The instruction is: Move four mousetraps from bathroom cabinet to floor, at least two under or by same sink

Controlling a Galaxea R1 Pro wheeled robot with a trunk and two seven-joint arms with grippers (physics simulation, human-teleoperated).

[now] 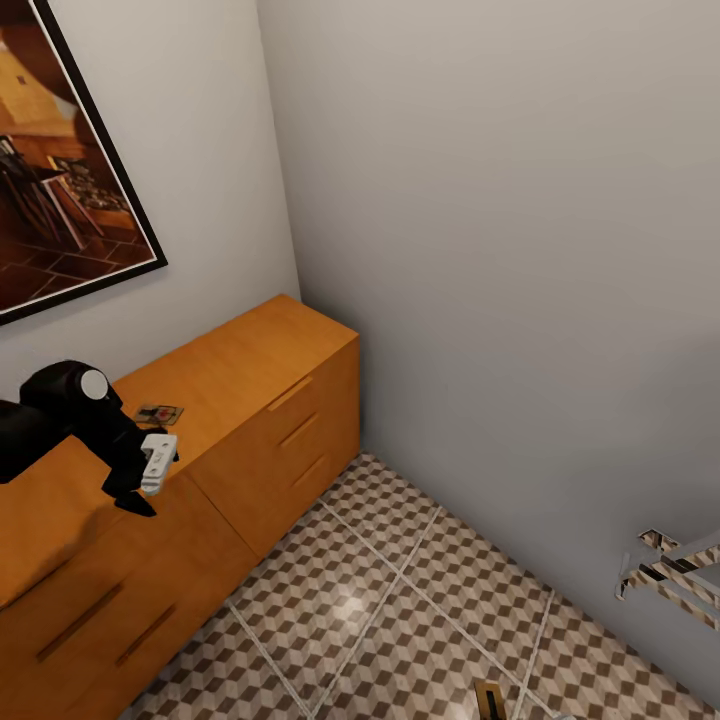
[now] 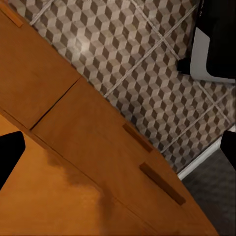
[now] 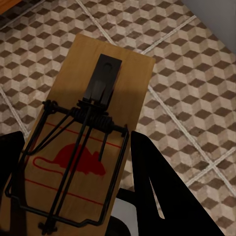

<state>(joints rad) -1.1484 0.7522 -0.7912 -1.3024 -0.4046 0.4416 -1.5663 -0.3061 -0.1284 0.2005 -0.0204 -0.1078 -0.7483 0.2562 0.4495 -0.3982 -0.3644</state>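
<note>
The orange-brown cabinet (image 1: 250, 400) runs along the left wall. One mousetrap (image 1: 160, 412) lies flat on its top. My left gripper (image 1: 140, 490) hangs just in front of that trap, over the cabinet's top. In the left wrist view the left gripper (image 2: 118, 147) is open, with the cabinet's top, drawer fronts and the floor beyond in view between its fingers. My right gripper (image 3: 76, 147) is shut on a second mousetrap (image 3: 93, 113), a tan board with dark wire and a red mouse mark, held above the bathroom floor (image 3: 191, 98). A corner of this trap (image 1: 490, 700) shows low in the head view.
The cube-patterned bathroom floor (image 1: 400, 600) spreads open in front of the cabinet up to the plain grey wall (image 1: 500, 250). A shiny metal rack (image 1: 670, 575) juts out at the right. A framed picture (image 1: 60, 180) hangs above the cabinet. A white and black part (image 2: 211, 49) stands on the floor.
</note>
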